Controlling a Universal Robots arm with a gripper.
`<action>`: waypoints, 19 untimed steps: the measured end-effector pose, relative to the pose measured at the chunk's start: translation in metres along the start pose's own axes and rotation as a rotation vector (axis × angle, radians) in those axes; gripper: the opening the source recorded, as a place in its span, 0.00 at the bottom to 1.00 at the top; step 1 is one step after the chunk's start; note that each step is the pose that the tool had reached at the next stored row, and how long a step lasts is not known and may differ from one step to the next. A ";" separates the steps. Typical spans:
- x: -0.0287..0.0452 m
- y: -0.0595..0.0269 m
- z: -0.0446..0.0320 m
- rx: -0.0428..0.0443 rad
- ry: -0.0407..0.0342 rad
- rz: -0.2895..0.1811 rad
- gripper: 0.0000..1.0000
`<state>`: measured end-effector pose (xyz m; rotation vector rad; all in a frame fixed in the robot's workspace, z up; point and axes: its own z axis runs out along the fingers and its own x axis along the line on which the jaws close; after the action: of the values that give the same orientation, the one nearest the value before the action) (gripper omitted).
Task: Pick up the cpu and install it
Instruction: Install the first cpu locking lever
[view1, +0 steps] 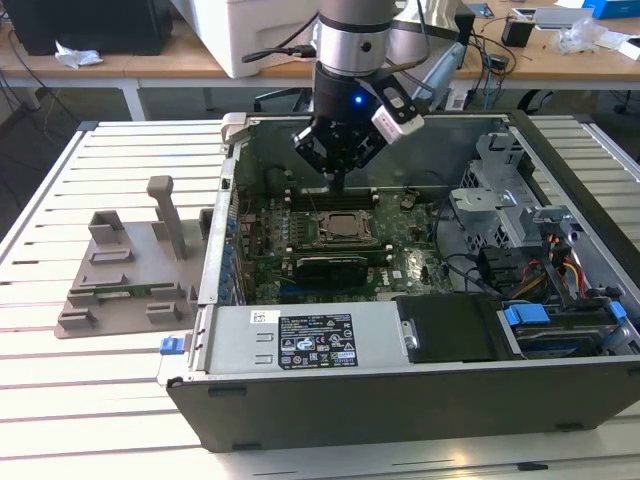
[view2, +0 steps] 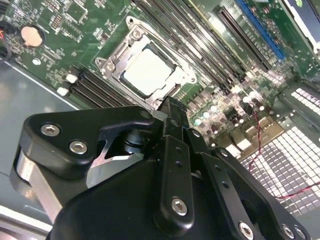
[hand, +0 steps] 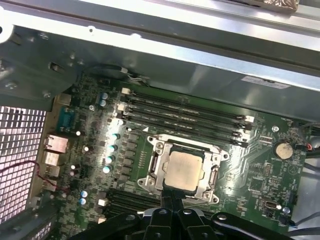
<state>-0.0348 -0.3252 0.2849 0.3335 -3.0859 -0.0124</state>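
In socket (hand: 182, 170): cpu (hand: 184, 170), square, dull silver top.

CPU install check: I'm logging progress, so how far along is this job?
The cpu already lies flat inside the socket frame on the motherboard, so pickup and placement look done. In both wrist views the tool is closed, holds nothing, and its tip sits by the socket's edge, inside the open computer case. Whether the socket's retention is latched cannot be judged.
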 end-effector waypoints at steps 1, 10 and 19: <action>0.0016 0.0003 0.0001 0.0000 0.0000 0.000 0.11; 0.0126 0.0027 0.0005 0.0000 -0.0001 0.000 0.11; 0.0238 0.0052 0.0010 0.0000 -0.0001 0.000 0.11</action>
<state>-0.0591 -0.3252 0.2849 0.3338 -3.0860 -0.0124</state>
